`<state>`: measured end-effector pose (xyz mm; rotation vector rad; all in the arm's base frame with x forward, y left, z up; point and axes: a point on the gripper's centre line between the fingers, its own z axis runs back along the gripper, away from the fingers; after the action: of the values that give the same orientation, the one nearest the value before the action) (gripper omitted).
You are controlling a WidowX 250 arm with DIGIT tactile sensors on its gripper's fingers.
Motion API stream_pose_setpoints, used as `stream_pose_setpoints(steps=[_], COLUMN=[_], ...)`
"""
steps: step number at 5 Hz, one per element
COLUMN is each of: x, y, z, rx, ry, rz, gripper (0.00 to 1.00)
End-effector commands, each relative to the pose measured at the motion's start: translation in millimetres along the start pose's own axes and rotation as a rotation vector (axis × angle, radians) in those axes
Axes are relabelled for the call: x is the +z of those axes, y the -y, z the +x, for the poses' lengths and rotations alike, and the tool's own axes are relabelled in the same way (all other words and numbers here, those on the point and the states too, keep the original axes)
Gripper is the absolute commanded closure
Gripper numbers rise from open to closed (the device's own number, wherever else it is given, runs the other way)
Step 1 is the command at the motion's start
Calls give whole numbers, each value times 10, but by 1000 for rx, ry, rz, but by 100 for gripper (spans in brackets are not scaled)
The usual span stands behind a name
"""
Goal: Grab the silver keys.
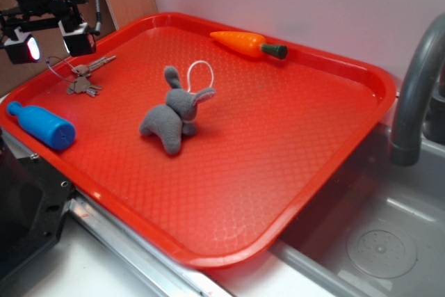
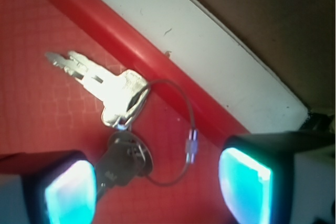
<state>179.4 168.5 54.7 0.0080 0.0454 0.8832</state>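
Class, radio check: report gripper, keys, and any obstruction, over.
Gripper open, above tray's far-left corner. Silver keys flat on tray between the fingers, ungrasped. Tray rim close by; rabbit, bottle stand clear.

Bright, even light; wrist view blurry, glare whitening the silver keys.

Open tray floor around the silver keys toward the plush rabbit (well apart) and the blue bottle. Hemmed on the far side by the red tray rim, wire ring lapping against it. Wide gap between gripper pads, nothing wedged there.
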Motion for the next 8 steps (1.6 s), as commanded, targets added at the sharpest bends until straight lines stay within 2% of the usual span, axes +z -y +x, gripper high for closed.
stream_pose_setpoints(steps=[1, 4, 5, 8], x=[61, -83, -147, -266], y=[-49, 126, 147, 226], z=[114, 67, 64, -30], rx=[-9, -41, -45, -72], ry=[34, 1, -4, -13], rz=[5, 31, 43, 79], gripper=[0, 0, 100, 100])
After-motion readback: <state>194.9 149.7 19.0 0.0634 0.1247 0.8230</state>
